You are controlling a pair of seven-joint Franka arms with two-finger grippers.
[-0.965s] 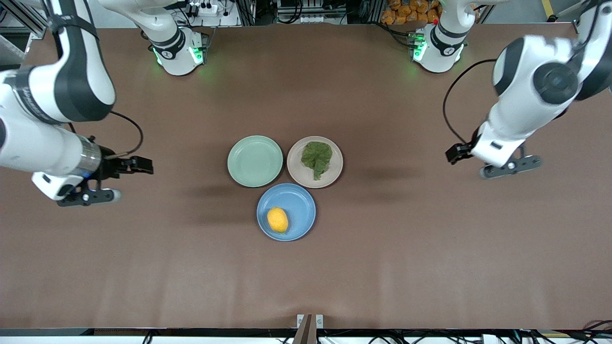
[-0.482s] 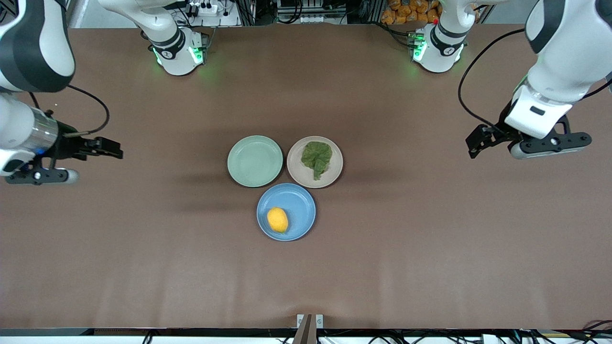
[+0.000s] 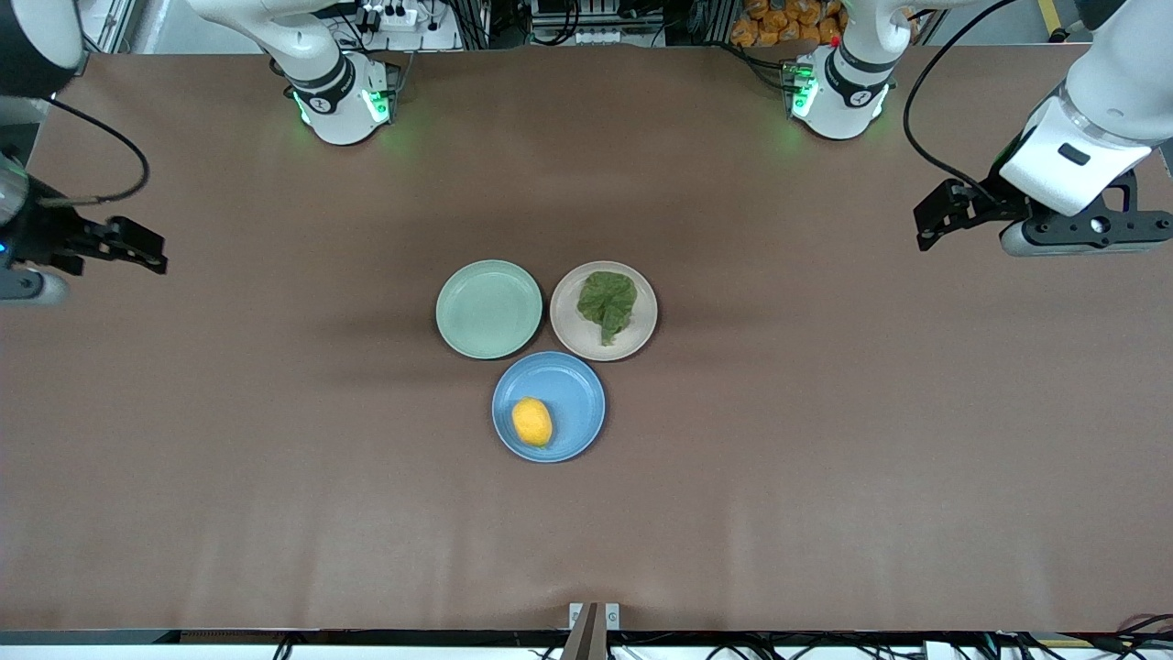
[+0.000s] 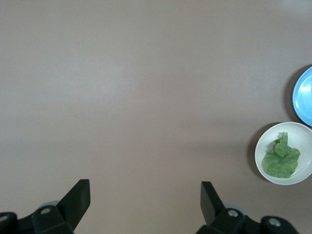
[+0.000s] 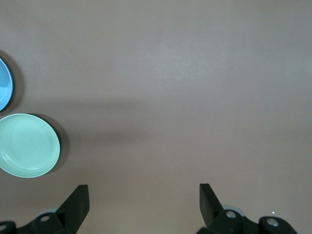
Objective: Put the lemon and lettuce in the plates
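Observation:
The lemon (image 3: 532,422) lies in the blue plate (image 3: 573,394). The lettuce (image 3: 607,302) lies in the beige-pink plate (image 3: 566,323), which is farther from the front camera. My left gripper (image 3: 1081,240) is open and empty, up in the air over bare table at the left arm's end. Its wrist view shows its open gripper (image 4: 145,195), the lettuce (image 4: 281,158) in its plate (image 4: 265,141) and the blue plate's rim (image 4: 304,95). My right gripper (image 3: 18,284) is open and empty over the right arm's end. In its wrist view the gripper (image 5: 144,195) is over bare table.
A pale mint-green plate (image 3: 488,309) stands empty beside the beige-pink plate, toward the right arm's end. It also shows in the right wrist view (image 5: 27,145), with a sliver of the blue plate (image 5: 4,85). The brown table (image 3: 825,458) spreads all round.
Both arms have risen and drawn outward toward their own ends of the table, away from the plates. The lemon, the lettuce and the plates have not moved.

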